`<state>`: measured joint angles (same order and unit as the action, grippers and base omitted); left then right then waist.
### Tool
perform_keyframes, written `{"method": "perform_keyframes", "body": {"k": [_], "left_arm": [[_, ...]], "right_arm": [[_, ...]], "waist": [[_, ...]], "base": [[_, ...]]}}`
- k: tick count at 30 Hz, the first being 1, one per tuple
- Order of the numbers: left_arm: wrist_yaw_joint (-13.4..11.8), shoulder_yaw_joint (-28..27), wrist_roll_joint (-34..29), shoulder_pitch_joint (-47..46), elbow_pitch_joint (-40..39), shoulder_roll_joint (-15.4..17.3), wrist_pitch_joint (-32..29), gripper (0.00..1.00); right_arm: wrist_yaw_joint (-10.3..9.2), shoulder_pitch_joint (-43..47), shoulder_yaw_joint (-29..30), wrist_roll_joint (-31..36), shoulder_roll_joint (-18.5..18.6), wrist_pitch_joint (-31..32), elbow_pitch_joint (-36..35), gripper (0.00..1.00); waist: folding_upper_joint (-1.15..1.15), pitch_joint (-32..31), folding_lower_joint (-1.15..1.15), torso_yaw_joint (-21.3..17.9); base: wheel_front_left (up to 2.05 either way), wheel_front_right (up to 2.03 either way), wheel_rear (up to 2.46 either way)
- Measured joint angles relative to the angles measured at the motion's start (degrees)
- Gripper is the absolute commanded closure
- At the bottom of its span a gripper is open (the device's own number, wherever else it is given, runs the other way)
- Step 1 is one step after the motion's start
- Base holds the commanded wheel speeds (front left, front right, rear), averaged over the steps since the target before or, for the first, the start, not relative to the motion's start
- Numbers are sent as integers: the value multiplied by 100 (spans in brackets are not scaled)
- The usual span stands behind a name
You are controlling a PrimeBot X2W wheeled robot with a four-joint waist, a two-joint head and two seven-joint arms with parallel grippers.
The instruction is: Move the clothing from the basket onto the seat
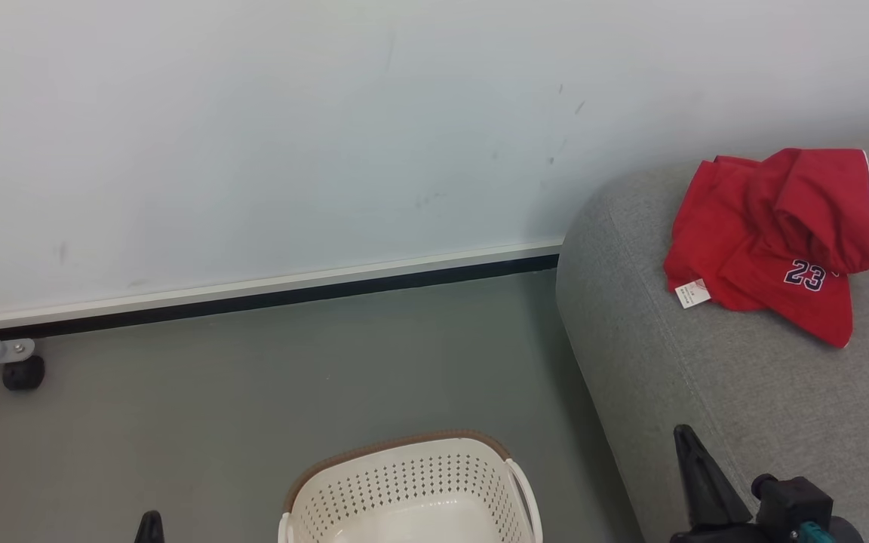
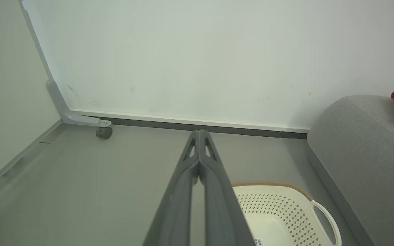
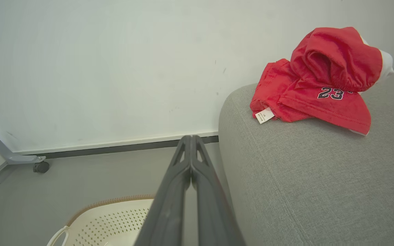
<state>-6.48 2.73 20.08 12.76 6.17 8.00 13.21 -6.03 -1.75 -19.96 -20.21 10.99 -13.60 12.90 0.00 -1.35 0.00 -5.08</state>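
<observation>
- The left gripper [image 2: 199, 134] has its two long dark fingers pressed flat together from base to tip, with nothing between them. It points over the grey floor [image 2: 97, 191] toward the dark skirting strip [image 2: 251, 130].
- In the head view, just the dark tip of the left gripper [image 1: 149, 526] pokes up at the bottom edge, left of the basket and apart from it.
- The right gripper [image 3: 191, 138] is likewise closed tip to tip and empty-handed. It aims at the spot where the seat's rounded corner meets the skirting.
- In the head view, the right gripper [image 1: 683, 437] rises at the lower right in front of the seat's edge, beside its black wrist housing [image 1: 793, 501].
- The cream-white perforated plastic laundry basket with a brown rim [image 1: 397, 443] stands on the floor between the two grippers, near the seat's side. The part of its inside that is in frame is plain cream plastic.
- The left wrist view catches the basket [image 2: 279, 212] with a loop handle and a small barcode sticker [image 2: 258, 242] on its inner floor. The right wrist view shows the basket's far rim [image 3: 115, 202] below the fingers.
- The large light-grey fabric sofa seat [image 1: 706, 400] fills the right side.
- The bright red basketball clothing [image 1: 774, 241] lies crumpled on top of the seat [image 3: 303, 191] near its rounded corner, well apart from both grippers.
- The clothing [image 3: 320, 85] shows a "23" numeral, white trim and a small white tag [image 3: 264, 115] resting on the upholstery.
- A pale wall [image 1: 291, 136] backs the scene, and a black caster [image 1: 23, 372] sits at its foot.
</observation>
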Motion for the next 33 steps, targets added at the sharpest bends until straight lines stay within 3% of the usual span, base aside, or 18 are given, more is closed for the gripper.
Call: {"method": "perform_keyframes", "body": {"k": [33], "left_arm": [[404, -260, 2276, -470, 318, -167, -650, 100]], "right_arm": [[386, -100, 866, -2285, -260, 672, 134, 100]], "waist": [[0, 45, 0, 166]], "base": [[0, 0, 0]]}}
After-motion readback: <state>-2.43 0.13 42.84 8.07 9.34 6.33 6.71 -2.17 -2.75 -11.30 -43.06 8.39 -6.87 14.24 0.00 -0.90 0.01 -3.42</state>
